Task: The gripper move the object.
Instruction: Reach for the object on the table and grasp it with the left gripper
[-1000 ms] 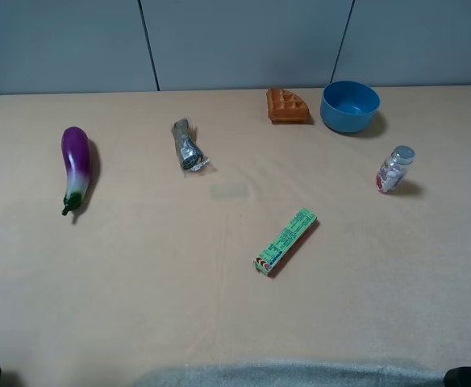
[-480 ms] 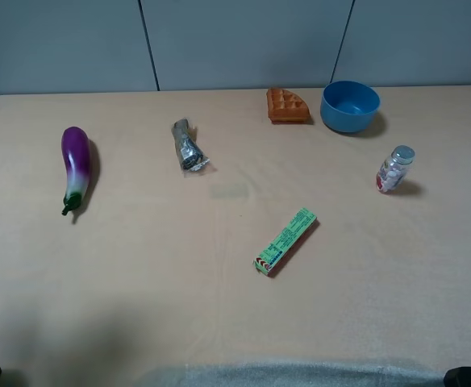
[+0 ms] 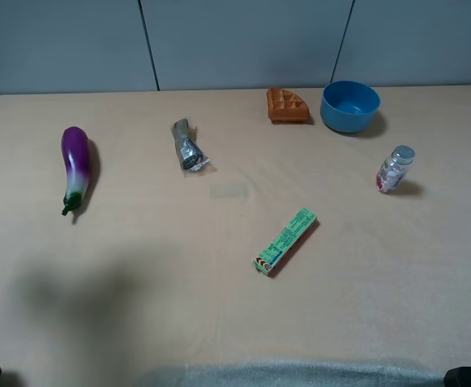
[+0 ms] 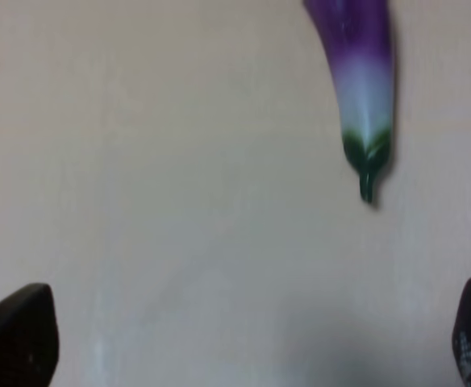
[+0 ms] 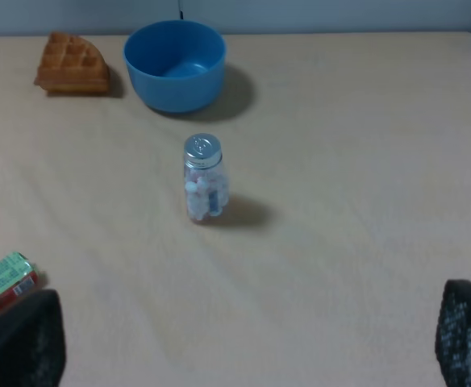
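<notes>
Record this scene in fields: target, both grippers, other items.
target: glossy purple toy eggplant, lying untouched on the beige table, green stem toward the near edge
left gripper: open, short of the eggplant's stem, holding nothing
right gripper: open, empty
other items: crumpled silver wrapper, green rectangular box, brown waffle toy, blue bowl, small clear bottle with silver cap

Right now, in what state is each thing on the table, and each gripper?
eggplant: lying flat, not held.
silver wrapper: crumpled, lying flat.
waffle: lying flat.
blue bowl: upright, empty.
small jar: upright, cap on.
green box: lying flat.
left gripper: open, holding nothing.
right gripper: open, holding nothing.
</notes>
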